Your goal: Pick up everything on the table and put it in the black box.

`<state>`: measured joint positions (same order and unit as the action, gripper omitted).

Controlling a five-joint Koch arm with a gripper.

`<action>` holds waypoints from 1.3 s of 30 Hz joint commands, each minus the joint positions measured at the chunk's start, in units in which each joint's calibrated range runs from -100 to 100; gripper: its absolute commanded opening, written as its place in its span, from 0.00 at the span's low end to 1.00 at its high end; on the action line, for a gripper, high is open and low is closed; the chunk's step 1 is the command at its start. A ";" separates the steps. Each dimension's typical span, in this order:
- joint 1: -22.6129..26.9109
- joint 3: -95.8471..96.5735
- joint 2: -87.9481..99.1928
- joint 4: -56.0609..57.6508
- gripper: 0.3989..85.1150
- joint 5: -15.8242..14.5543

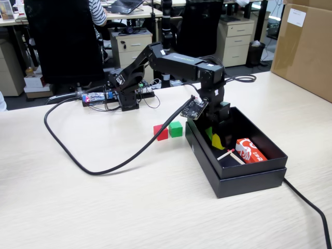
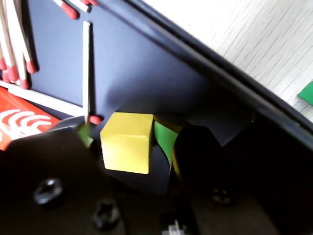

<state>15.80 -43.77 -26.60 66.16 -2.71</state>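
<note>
In the wrist view the yellow cube (image 2: 126,142) lies inside the black box (image 2: 195,63), between the jaws of my gripper (image 2: 125,134). A narrow dark gap shows between the cube and the left jaw, and the right jaw's green pad sits right at its other side; the gripper is open. In the fixed view the gripper (image 1: 213,136) reaches down into the far end of the black box (image 1: 249,179). The red cube (image 1: 161,132) and green cube (image 1: 176,129) stand side by side on the table (image 1: 104,207), just left of the box. The wrist view catches a corner of the green cube (image 2: 308,93) outside the box wall.
A red-and-white packet (image 1: 250,150) and loose matchsticks (image 1: 230,154) lie in the box near the gripper. A thick black cable (image 1: 78,155) loops across the table to the arm. A brown carton (image 1: 306,46) stands at the back right. The arm's base and board (image 1: 104,97) sit at the far edge.
</note>
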 commanded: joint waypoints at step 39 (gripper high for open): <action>-9.43 66.34 71.30 -4.26 0.59 -0.29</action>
<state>6.86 24.42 45.50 63.38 -2.61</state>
